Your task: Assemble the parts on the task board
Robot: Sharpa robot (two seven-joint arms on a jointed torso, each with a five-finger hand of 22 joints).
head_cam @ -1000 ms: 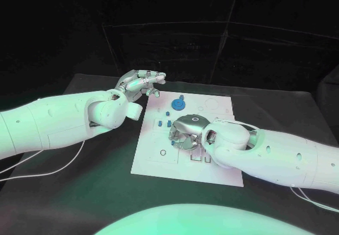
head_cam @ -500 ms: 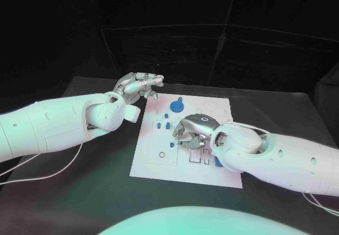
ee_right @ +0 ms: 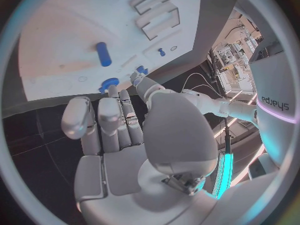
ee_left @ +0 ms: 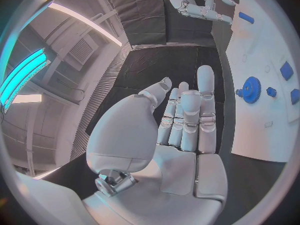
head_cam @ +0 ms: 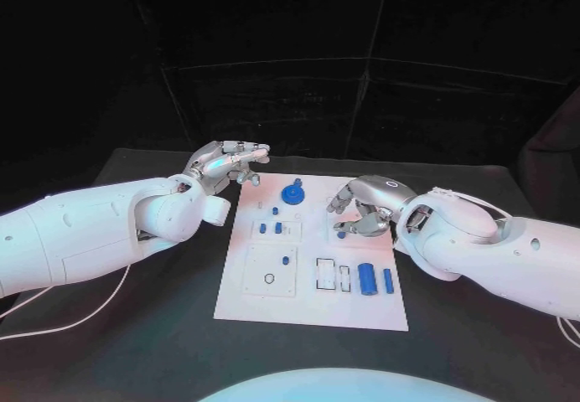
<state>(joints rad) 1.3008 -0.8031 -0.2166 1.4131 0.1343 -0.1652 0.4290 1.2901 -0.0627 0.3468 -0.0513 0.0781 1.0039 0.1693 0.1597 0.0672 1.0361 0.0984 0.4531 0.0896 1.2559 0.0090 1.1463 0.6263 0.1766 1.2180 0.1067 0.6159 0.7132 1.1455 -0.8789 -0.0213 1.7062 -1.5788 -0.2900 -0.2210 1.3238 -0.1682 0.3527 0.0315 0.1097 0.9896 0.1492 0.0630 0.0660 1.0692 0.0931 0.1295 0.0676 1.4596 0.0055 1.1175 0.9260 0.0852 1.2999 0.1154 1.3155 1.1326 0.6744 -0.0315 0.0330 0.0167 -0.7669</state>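
Centrally on the black counter [head_cam: 145,335] lies the white task board [head_cam: 308,301], its blue parts spread across it: a blue gear [head_cam: 292,194] at 12 o'clock, small pegs [head_cam: 277,227] just below, and two blue cylinders [head_cam: 367,277] toward 4 o'clock. Just off the board's 11 o'clock corner hovers the left hand [head_cam: 227,162], fingers apart and holding nothing. Above the board's 2 o'clock edge hangs the right hand [head_cam: 360,211], its fingers curled downward; nothing sits in them.
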